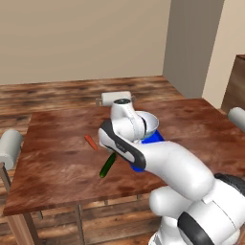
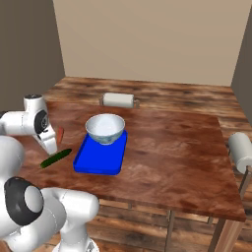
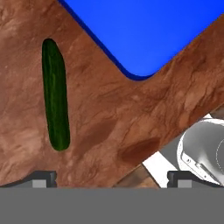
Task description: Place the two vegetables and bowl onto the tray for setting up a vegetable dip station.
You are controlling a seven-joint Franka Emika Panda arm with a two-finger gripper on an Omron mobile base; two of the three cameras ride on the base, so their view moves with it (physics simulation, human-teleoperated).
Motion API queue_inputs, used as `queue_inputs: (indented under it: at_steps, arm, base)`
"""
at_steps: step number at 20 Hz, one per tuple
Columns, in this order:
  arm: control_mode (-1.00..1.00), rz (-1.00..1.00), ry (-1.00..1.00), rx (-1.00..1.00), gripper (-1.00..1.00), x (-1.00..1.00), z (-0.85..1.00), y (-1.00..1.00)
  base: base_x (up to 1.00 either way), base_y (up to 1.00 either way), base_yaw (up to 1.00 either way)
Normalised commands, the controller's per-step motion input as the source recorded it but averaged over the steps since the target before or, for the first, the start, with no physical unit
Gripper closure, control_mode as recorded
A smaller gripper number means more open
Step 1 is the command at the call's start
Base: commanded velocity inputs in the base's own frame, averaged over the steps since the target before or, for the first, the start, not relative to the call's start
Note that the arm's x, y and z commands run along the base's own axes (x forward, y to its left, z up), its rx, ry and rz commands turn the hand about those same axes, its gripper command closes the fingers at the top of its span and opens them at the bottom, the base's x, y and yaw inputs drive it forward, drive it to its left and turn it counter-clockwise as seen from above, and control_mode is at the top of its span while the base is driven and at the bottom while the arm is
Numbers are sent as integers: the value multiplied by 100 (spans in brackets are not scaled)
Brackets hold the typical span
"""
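Observation:
The blue tray (image 2: 98,158) lies mid-table, and the pale bowl (image 2: 105,128) stands on its far end. The dark green cucumber (image 2: 55,158) lies on the wood left of the tray, with the orange carrot (image 2: 60,135) just beyond it. My gripper (image 3: 113,178) hangs open over bare table, with nothing between its fingers. In the hand view the cucumber (image 3: 55,100) is to the left and a rounded corner of the tray (image 3: 144,35) is at the top. In the left base view my arm hides part of the tray (image 1: 154,138); the carrot (image 1: 90,141), cucumber (image 1: 108,165) and bowl (image 1: 149,123) show beside it.
A white roll (image 2: 118,100) lies at the table's far edge. Another roll (image 2: 241,150) stands off the right edge and a third (image 1: 9,146) off the left edge. The table's (image 2: 172,147) right half is bare wood. The near edge runs close under my hand.

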Motion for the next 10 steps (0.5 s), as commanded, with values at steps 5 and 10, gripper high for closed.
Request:
queue_inputs:
  at_steps: [5, 10]
  arm:
    - [-100, -5, 6, -1, -100, 13, -38, 13]
    - [-100, 0, 3, 0, -100, 15, -33, 8]
  base:
    - [0, 0, 0]
    - [0, 0, 0]
